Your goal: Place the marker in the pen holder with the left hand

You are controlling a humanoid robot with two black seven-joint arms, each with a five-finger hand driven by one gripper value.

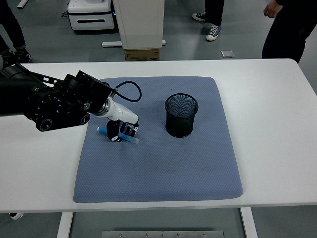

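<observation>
The fingers [128,131] of the left hand [120,131] are curled down over the blue marker [118,135], which lies flat on the grey-blue mat [158,163] on the white table [277,124]; whether the grasp is fully clenched I cannot tell. To do this step well, the hand should probably pinch firmly near the marker's middle before lifting, then tip it upright above the opening. The black mesh pen holder [181,115] stands upright to the right, well apart, and appears empty.

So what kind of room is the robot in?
Probably a robot lab or workshop: a white table with a blue mat, white machines on the grey floor behind, and people's legs standing nearby.
</observation>
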